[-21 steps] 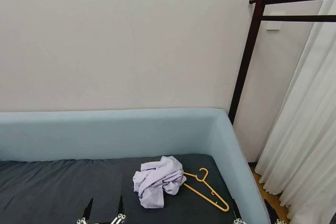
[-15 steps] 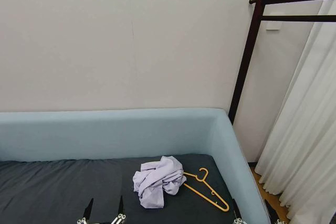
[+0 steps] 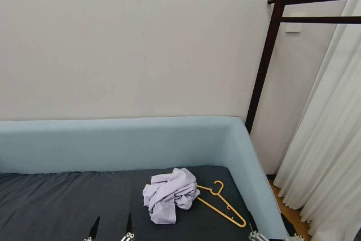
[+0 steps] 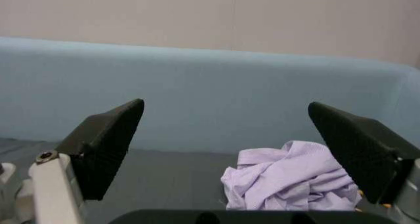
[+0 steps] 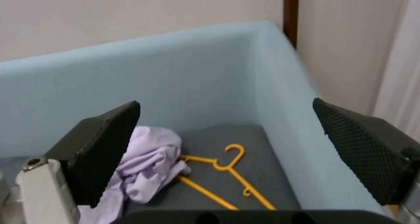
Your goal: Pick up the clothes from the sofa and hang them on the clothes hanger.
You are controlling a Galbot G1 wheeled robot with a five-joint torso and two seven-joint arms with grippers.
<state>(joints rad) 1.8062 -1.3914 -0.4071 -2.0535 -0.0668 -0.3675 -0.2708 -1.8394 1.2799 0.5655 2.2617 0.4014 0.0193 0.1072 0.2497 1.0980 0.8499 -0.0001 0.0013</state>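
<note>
Lilac clothes [image 3: 168, 195] lay crumpled on the dark seat cushion [image 3: 56, 207] of the pale blue sofa [image 3: 113, 142], lower centre of the head frame. The heap had no clean long axis; one fold trailed toward the bottom edge.

An orange hanger [image 3: 221, 202] lay flat just right of the heap, one end touching it. Its long bar ran diagonally from the clothes toward the lower right, and its hook sat on the upper side, toward the sofa's back.

I got the dark wooden clothes rack [image 3: 271, 55] in the upper right of the head frame, with the white curtain [image 3: 333, 139] at the right edge. In the right wrist view I got part of the hanger and the sofa's corner. In the left wrist view I got the clothes against the sofa back.

I saw the left gripper [image 3: 113, 225] at the bottom edge, left of centre, fingers spread and empty, short of the clothes. The right gripper [image 5: 226, 105] was also spread wide, nothing held, with hanger and clothes beyond its fingers.
</note>
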